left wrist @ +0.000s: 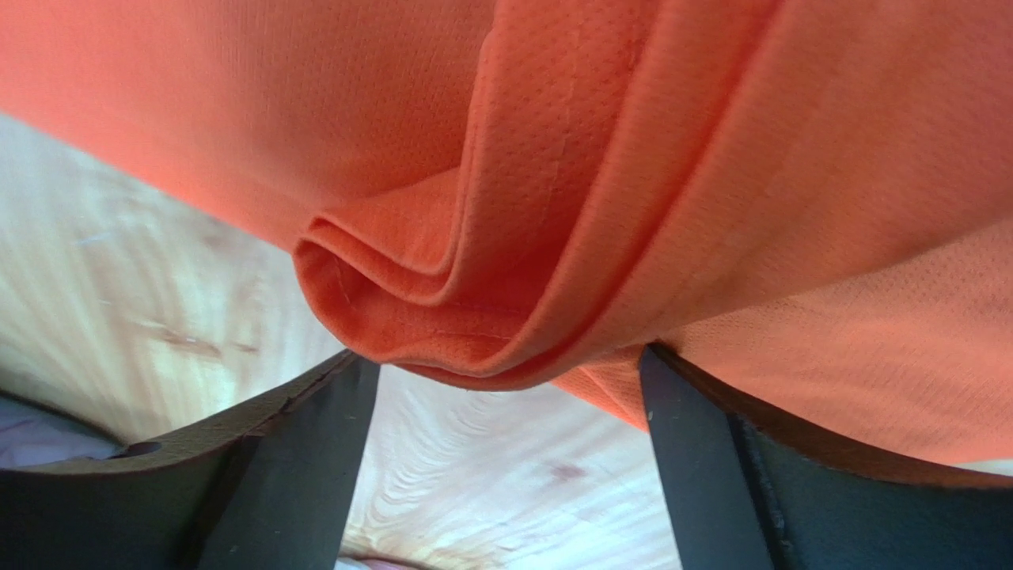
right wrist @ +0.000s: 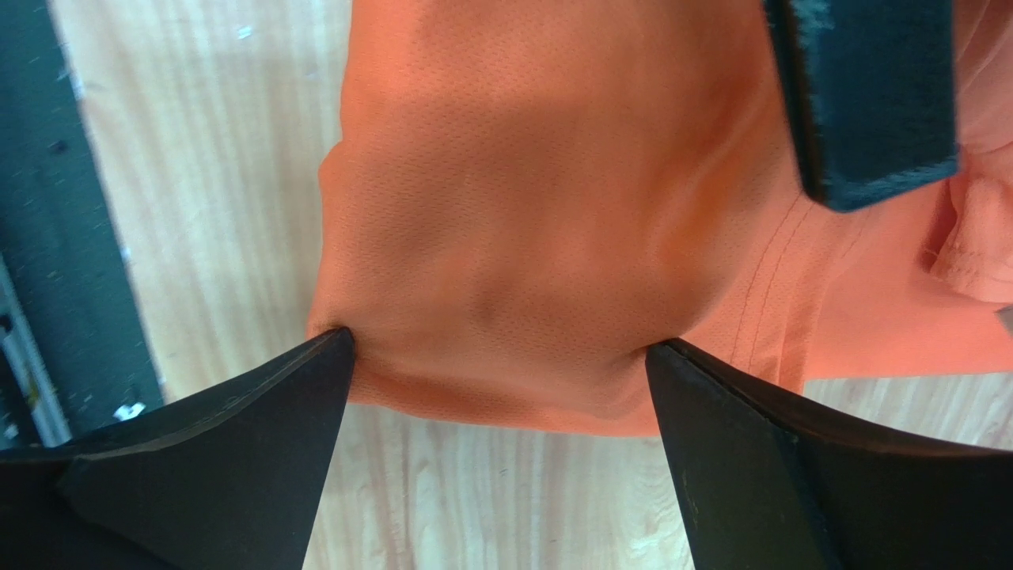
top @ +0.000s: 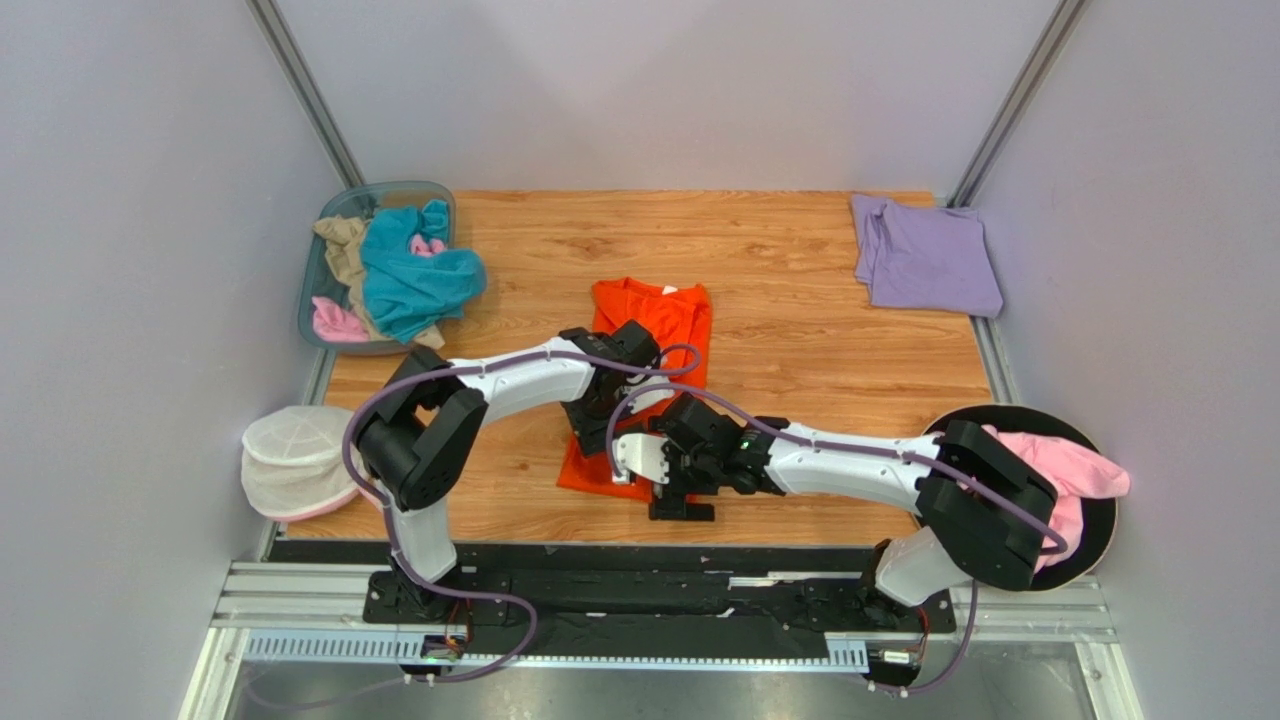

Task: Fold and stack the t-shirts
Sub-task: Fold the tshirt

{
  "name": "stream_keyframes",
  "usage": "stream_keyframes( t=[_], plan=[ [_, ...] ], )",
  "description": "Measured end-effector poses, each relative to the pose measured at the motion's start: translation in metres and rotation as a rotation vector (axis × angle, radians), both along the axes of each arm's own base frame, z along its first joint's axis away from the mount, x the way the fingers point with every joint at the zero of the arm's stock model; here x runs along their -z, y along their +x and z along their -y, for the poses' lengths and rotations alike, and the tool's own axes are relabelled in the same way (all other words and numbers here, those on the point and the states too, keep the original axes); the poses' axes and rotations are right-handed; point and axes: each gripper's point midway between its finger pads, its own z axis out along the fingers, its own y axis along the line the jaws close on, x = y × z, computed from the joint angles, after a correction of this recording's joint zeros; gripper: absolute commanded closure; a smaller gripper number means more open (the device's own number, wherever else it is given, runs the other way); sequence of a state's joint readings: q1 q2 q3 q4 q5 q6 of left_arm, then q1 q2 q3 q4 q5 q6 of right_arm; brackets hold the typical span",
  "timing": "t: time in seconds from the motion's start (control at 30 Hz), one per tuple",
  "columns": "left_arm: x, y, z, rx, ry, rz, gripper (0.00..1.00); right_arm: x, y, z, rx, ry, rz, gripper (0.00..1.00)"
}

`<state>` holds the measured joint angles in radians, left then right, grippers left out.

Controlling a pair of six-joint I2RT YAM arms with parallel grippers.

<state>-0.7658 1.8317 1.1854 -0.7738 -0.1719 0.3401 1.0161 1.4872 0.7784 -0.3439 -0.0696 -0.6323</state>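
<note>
Orange shirt (top: 654, 315) lies partly folded, long and narrow, on the middle of the table (top: 842, 360). It runs from the centre toward the near edge, collar end farthest away. Both arms reach in to its near end. The left claw (left wrist: 505, 354) stands wide, with a rolled fold of several layers of orange cloth bulging between its fingers; the cloth brushes the right finger (left wrist: 761, 475) but is not pinched. The right claw (right wrist: 499, 344) is also spread wide at the shirt's near right corner, its two tips touching the hem on either side, with bare wood below. A lavender shirt (top: 924, 255) lies folded flat at the far right corner. At the far left corner a basket (top: 379, 192) holds a loose heap: a teal shirt (top: 413, 278) on top, a tan shirt (top: 343, 240) behind it and a pink shirt (top: 334, 318) at the near side. A white mesh pouch (top: 301, 458) sits just off the left edge. Another pink shirt (top: 1074, 473) is draped over a black disc (top: 1101, 525) by the near right corner, beside the right arm's elbow.
</note>
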Motion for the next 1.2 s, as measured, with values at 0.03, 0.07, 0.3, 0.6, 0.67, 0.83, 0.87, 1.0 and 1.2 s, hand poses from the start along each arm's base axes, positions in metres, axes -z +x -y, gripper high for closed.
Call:
stream_keyframes(
  t=[0.03, 0.07, 0.3, 0.6, 0.67, 0.83, 0.87, 1.0, 1.2],
  plan=[
    [0.000, -0.005, 0.000, 0.010, 0.000, -0.007, 0.07, 0.000, -0.003, 0.001, -0.005, -0.004, -0.004, 0.00],
    [0.000, -0.010, 0.000, 0.017, -0.002, -0.015, 0.06, 0.000, -0.006, 0.001, -0.012, -0.009, -0.009, 0.00],
    [0.003, -0.040, -0.012, 0.035, -0.017, -0.081, 0.01, -0.004, -0.026, 0.006, -0.046, -0.042, -0.035, 0.00],
    [-0.009, -0.056, -0.016, 0.057, -0.076, -0.088, 0.01, -0.030, -0.048, 0.005, -0.085, -0.044, -0.017, 0.00],
    [-0.022, -0.052, -0.013, 0.067, -0.119, -0.042, 0.01, -0.036, -0.050, 0.004, -0.086, -0.033, -0.004, 0.00],
    [-0.072, -0.033, -0.004, 0.093, -0.270, 0.181, 0.01, -0.045, -0.049, 0.000, -0.072, -0.020, 0.030, 0.00],
    [-0.082, -0.028, -0.005, 0.094, -0.294, 0.237, 0.01, -0.046, -0.049, -0.001, -0.066, -0.018, 0.034, 0.00],
    [-0.111, -0.001, -0.014, 0.053, -0.351, 0.401, 0.01, -0.048, -0.053, -0.008, -0.065, -0.014, 0.031, 0.00],
    [-0.127, 0.051, -0.047, -0.086, -0.341, 0.537, 0.01, -0.031, -0.069, -0.033, -0.119, -0.064, 0.011, 0.00]
  ],
)
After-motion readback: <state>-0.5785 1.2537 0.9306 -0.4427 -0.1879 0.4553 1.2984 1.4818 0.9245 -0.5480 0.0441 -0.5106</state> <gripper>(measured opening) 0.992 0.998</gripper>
